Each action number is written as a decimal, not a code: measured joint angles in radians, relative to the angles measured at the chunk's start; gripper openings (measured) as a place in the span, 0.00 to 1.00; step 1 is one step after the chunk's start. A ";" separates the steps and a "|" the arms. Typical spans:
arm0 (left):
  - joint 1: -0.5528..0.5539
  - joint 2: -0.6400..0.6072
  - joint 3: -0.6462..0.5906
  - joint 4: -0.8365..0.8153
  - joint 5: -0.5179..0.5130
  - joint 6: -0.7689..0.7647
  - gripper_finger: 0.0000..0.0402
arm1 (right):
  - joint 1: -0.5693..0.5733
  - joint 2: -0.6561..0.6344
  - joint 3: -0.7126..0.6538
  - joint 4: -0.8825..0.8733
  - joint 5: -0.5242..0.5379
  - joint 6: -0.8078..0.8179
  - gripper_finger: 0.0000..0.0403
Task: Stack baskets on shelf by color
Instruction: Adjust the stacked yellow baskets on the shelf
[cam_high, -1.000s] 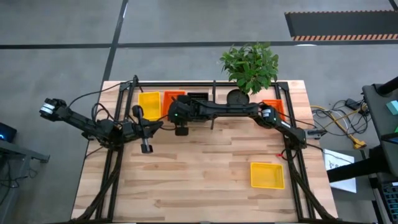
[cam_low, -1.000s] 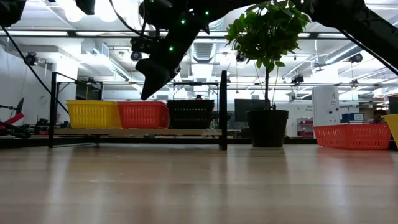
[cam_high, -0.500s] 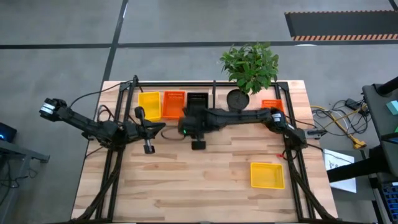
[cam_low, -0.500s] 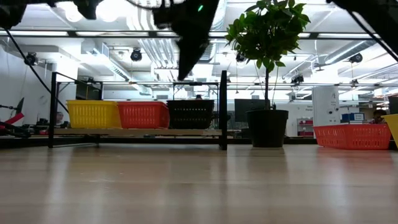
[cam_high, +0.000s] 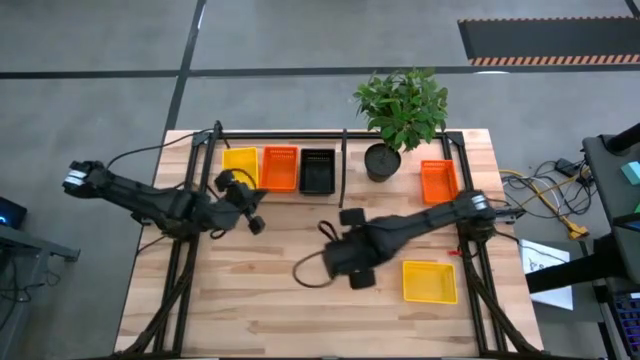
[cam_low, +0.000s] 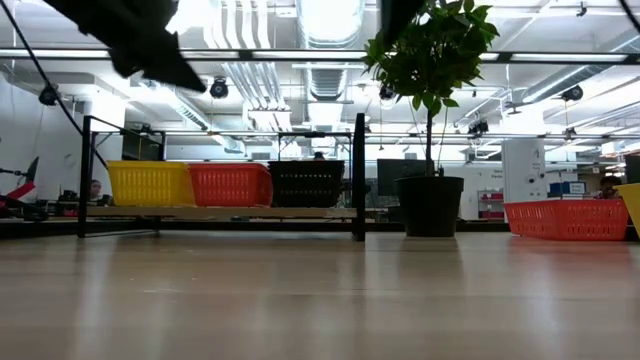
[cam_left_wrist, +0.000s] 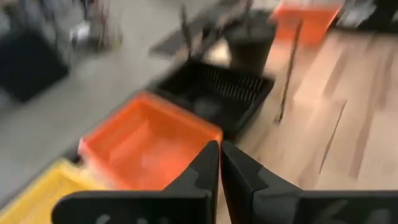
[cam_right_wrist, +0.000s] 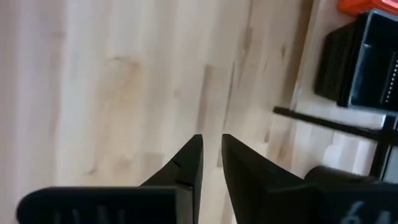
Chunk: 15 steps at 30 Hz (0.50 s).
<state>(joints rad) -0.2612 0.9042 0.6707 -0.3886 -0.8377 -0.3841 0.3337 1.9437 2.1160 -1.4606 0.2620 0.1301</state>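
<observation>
Three baskets stand in a row on the shelf (cam_high: 300, 190) at the far edge: yellow (cam_high: 240, 166), red-orange (cam_high: 280, 168) and black (cam_high: 318, 171); the low view shows them side by side on the board (cam_low: 220, 211). A second red-orange basket (cam_high: 438, 180) lies on the table at the right. A second yellow basket (cam_high: 430, 281) lies near right. My left gripper (cam_high: 252, 218) hovers shut just in front of the shelf, facing the red-orange basket (cam_left_wrist: 149, 146) and the black basket (cam_left_wrist: 217, 99). My right gripper (cam_high: 352, 272) hangs over mid-table, slightly open and empty.
A black round pot with a green plant (cam_high: 382, 160) stands right of the shelf section. A black upright rod (cam_high: 343, 170) borders the black basket. A loose cable (cam_high: 310, 268) loops beside my right arm. Bare slatted tabletop (cam_high: 260, 300) lies near left.
My right gripper has drawn back from the shelf front, travelling toward the near and right edges to mid-table; the row of three baskets stays in place. My left gripper has shifted a little toward the far edge and turned toward the shelf.
</observation>
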 joint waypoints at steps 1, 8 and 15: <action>0.000 0.013 0.021 -0.073 0.003 -0.063 0.00 | 0.018 -0.033 -0.029 0.009 0.000 0.020 0.12; -0.001 0.069 0.067 -0.201 0.200 -0.194 0.00 | 0.161 -0.292 -0.332 0.197 0.094 0.182 0.09; 0.034 0.108 0.079 -0.226 0.231 -0.221 0.00 | 0.359 -0.538 -0.711 0.492 0.238 0.258 0.08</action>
<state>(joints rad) -0.2274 1.0122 0.7500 -0.6149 -0.6067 -0.6053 0.6931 1.4059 1.4051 -0.9683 0.4996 0.3881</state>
